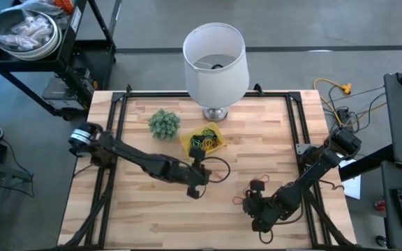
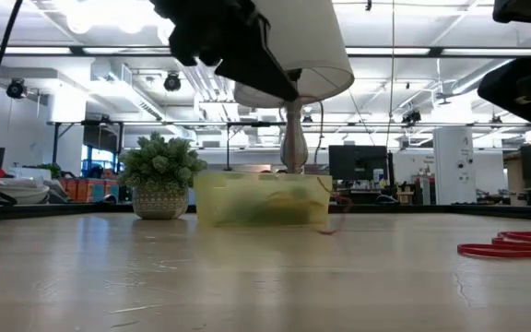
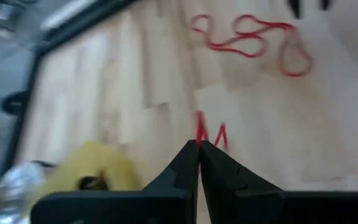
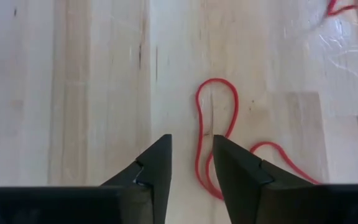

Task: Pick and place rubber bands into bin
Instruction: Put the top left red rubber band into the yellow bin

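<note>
The yellow bin (image 1: 202, 139) stands in front of the lamp's foot and holds green, yellow and dark rubber bands; the low view shows it as a pale yellow tray (image 2: 261, 198). My left gripper (image 1: 198, 187) is raised above the table's middle, shut on a red rubber band (image 3: 219, 134). More red bands (image 3: 247, 37) lie loose on the wood beyond it. My right gripper (image 4: 191, 146) is open, low over the table near its front right (image 1: 255, 202). A red band loop (image 4: 217, 79) lies flat just ahead of its fingertips, untouched. My left gripper pinches the red rubber band between its two shut fingertips, on a strand (image 3: 199, 127) right at the tips. The band pokes out past the fingertips in short slack loops and is clear of the table. Which part of the loop is held cannot be told.
A white lamp (image 1: 215, 56) stands at the table's far edge, behind the bin. A fuzzy green ball plant (image 1: 164, 123) sits left of the bin. Red bands (image 2: 510, 244) show low on the right in the low view. Black rails run along the table's sides.
</note>
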Available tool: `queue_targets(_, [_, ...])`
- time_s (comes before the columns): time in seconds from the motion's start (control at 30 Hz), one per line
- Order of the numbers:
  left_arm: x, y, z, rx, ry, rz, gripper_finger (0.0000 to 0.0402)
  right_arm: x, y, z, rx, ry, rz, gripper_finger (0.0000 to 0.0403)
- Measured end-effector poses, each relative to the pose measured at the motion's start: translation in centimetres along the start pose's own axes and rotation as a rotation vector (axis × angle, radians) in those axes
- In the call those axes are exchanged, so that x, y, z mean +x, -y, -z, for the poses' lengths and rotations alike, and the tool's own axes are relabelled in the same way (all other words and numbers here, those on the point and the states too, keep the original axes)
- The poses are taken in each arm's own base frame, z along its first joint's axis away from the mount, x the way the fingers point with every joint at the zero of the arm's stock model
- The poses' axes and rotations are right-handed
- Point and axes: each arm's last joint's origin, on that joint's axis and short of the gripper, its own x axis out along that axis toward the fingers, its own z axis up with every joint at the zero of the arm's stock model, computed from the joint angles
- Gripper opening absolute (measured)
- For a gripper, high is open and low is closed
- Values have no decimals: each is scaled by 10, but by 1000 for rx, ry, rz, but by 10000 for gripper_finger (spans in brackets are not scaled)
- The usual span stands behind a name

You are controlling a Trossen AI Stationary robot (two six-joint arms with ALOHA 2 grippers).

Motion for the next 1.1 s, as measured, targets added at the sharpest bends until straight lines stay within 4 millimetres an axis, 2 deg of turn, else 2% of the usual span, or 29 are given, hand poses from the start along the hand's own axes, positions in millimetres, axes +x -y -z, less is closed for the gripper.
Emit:
queue_targets(0.23, [-15, -30, -8, 26, 24, -148, 0, 1, 0, 0, 0, 15, -2, 104])
queue_targets(0.53, [-27, -76, -5, 13, 15, -260, 0, 2, -2, 1, -2, 41, -2, 104])
queue_targets(0.8, [-22, -105, 8, -5, -53, -316, 0, 7, -2, 9, 0, 54, -14, 98])
queue_targets(1.1, [-8, -119, 32, -98, -96, -253, 0, 9, -3, 13, -4, 60, -19, 99])
